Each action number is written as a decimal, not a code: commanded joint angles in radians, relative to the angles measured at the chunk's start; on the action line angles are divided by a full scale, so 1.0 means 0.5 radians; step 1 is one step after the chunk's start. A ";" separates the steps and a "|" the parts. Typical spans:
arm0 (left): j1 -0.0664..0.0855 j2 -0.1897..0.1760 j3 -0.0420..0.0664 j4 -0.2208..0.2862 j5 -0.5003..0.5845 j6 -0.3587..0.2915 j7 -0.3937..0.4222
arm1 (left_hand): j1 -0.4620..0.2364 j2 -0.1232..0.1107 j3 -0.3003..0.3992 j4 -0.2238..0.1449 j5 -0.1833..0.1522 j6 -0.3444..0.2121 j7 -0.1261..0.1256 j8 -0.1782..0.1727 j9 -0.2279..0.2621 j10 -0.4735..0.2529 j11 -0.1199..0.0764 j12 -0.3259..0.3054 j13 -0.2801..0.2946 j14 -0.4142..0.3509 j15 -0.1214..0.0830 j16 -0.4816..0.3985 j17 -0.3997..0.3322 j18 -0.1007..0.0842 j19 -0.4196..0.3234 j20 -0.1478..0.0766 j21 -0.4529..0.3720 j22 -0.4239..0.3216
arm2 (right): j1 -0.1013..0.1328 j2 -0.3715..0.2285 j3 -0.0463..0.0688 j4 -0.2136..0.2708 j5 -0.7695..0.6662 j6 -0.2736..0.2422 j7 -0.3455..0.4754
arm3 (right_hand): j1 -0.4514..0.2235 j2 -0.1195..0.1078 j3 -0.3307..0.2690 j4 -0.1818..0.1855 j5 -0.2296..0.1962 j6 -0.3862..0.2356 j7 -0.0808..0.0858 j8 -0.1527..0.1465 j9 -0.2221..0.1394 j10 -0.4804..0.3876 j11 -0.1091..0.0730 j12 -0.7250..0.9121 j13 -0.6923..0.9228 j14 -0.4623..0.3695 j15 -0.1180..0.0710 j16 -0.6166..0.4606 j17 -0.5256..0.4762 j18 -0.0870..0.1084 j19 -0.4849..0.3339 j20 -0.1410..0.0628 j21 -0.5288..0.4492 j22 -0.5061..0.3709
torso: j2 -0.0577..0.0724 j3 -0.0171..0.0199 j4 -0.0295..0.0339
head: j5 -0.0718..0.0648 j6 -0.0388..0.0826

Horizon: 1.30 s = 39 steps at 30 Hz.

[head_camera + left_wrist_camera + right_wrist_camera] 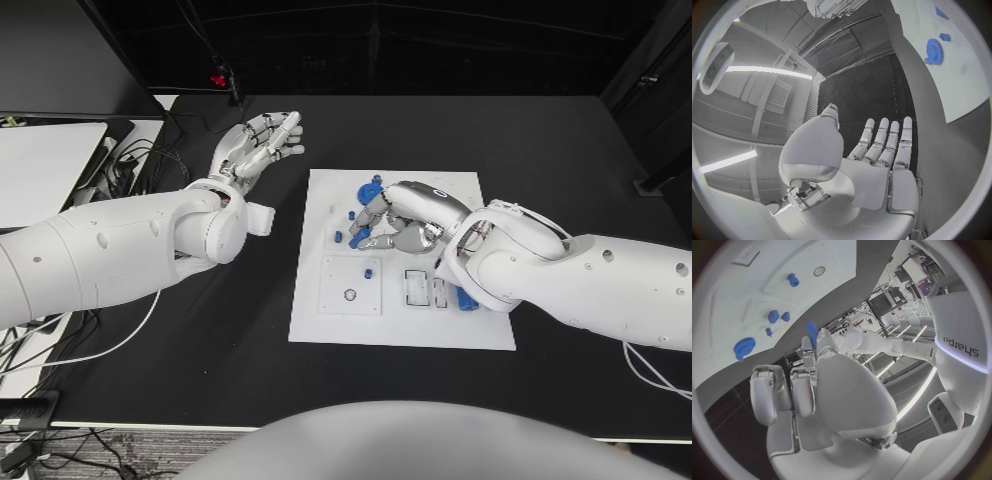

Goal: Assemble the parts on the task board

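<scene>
The task board [404, 335] is a white rectangular plate lying flat at the centre of the black worktop [577, 150], long side running from 12 to 6 o'clock. Small blue parts sit on it: a gear-shaped piece [374, 186] near its 12 o'clock edge, a short blue peg [369, 272] standing on a raised square block [351, 285] toward 7 o'clock, and a blue piece [466, 299] beside the slotted recesses [427, 287] at about 5 o'clock. The right robot hand [400, 218] is over the board's upper middle, fingers curled, grasping a slim blue part [811, 334] between its fingertips, as the right wrist view confirms. The left robot hand [257, 145] is off the board toward 10 o'clock, above bare worktop, released, fingers straight and apart with nothing in them. A white surface [43, 165] and loose cables [137, 155] lie at 9 o'clock. The right robot hand covers the board beneath it, and the smallest blue pieces beside its fingers are too small to identify.
</scene>
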 commanded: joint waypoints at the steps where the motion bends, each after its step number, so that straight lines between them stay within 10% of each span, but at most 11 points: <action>1: 0.003 0.003 0.002 0.004 0.004 0.018 0.119 | 0.017 0.006 -0.006 -0.002 0.011 -0.012 0.290 0.011 -0.003 -0.012 0.003 0.011 -0.003 -0.014 0.006 0.015 -0.004 -0.034 0.003 0.004 0.004 -0.002 | -0.012 0.026 -0.001 0.008 -0.125 0.197 -0.006 | 0.019 0.007 0.007 0.009 0.007 0.014 0.001 0.005 0.000 0.019 -0.001 -0.011 0.002 0.191 -0.012 0.012 0.406 0.008 0.154 -0.012 0.001 0.490 | -0.001 -0.0021 -0.002 | 0.014 -0.007; 13: 0.002 0.006 0.002 -0.001 0.004 0.019 0.119 | 0.017 0.006 -0.007 -0.002 0.012 -0.013 0.290 0.012 -0.003 -0.012 0.003 0.012 -0.004 -0.014 0.006 0.015 -0.005 -0.034 0.003 0.004 0.004 -0.003 | -0.062 0.088 -0.016 0.017 -0.446 0.439 -0.056 | 0.022 0.013 0.009 0.008 0.007 0.014 0.002 0.001 -0.002 0.019 0.000 -0.021 0.002 0.191 -0.012 0.013 0.409 0.008 0.154 -0.011 0.001 0.490 | -0.001 -0.0005 -0.004 | 0.017 -0.007; 39: 0.000 0.012 0.002 -0.004 0.004 0.018 0.118 | 0.020 0.010 -0.007 -0.002 0.015 -0.015 0.290 0.016 -0.005 -0.015 0.003 0.016 -0.006 -0.017 0.007 0.019 -0.010 -0.034 0.001 0.004 0.004 -0.006 | -0.080 0.181 -0.021 -0.060 -0.584 0.596 -0.116 | 0.022 0.018 0.009 0.009 0.006 0.003 0.010 -0.016 -0.009 0.012 0.008 -0.052 0.002 0.192 -0.006 0.015 0.413 0.009 0.151 -0.008 -0.003 0.488 | -0.001 -0.0013 -0.005 | 0.004 -0.007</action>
